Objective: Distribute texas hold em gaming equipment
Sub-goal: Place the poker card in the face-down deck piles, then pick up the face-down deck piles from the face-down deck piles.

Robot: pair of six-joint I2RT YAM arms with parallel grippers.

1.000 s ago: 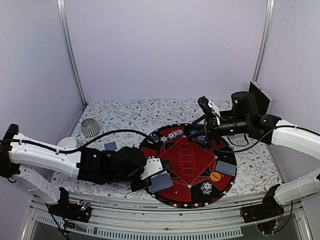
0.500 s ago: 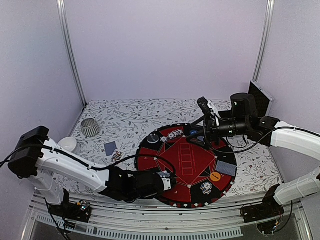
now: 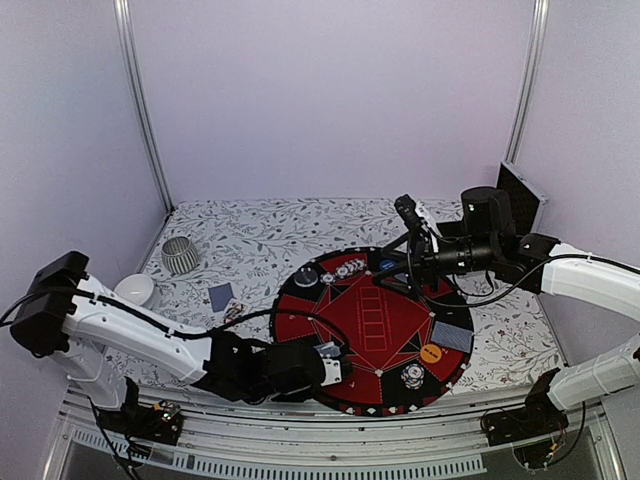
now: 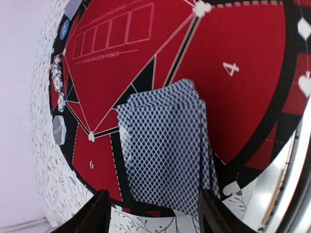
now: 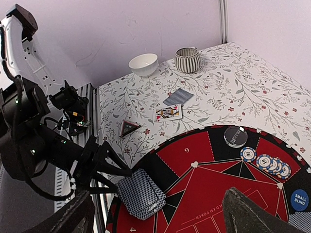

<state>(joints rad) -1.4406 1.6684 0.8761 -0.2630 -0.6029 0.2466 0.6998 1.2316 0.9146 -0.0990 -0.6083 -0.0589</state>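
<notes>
free: mat (image 3: 375, 320) centre | blocked: far rim, chips (image 3: 350, 268)

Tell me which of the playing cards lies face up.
The single card on the cloth: its picture face shows. Its neighbour and the stack on the mat show blue backs.

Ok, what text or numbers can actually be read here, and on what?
"4": red segment of the mat.
"6": another red segment.
"TEXAS HOLD EM POKER": small print under the mat's row of card boxes.
"SMALL BLIND": blue disc.
Grey disc: lettering too blurred.
Chips: numbers too small to read.
Face-up card: index too small.
</notes>
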